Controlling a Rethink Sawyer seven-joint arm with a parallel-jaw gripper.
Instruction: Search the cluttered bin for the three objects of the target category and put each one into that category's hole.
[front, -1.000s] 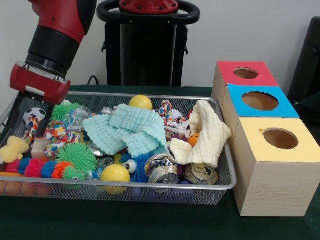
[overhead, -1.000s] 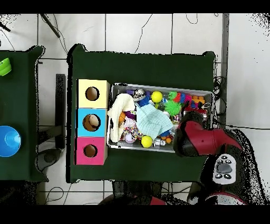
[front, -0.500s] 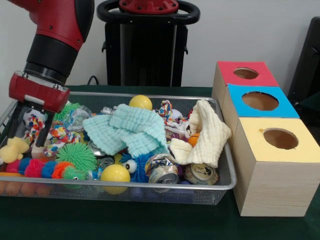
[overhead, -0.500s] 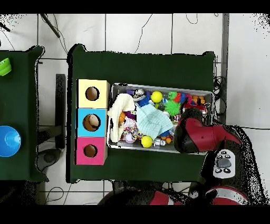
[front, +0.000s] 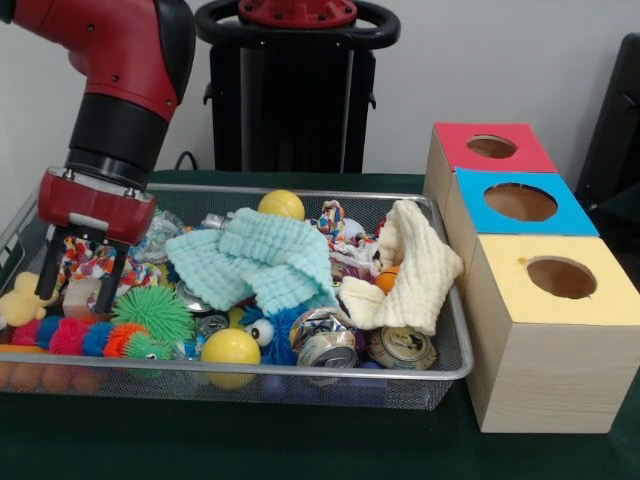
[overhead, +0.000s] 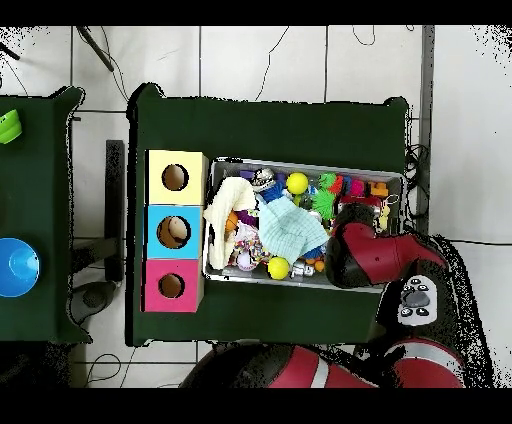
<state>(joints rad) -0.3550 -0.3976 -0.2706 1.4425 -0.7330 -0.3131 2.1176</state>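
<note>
Gripper shifted toward the bin's middle | fingers spread, empty | rope toy directly beneath (between fingers)

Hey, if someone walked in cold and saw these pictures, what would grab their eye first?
Probably the red arm's gripper, open and hanging over the toy-crowded end of the wire bin, above a rope toy and a spiky green ball. Next, the mint cloth heaped mid-bin, and beside the bin the boxes with red, blue and yellow holed tops.
</note>
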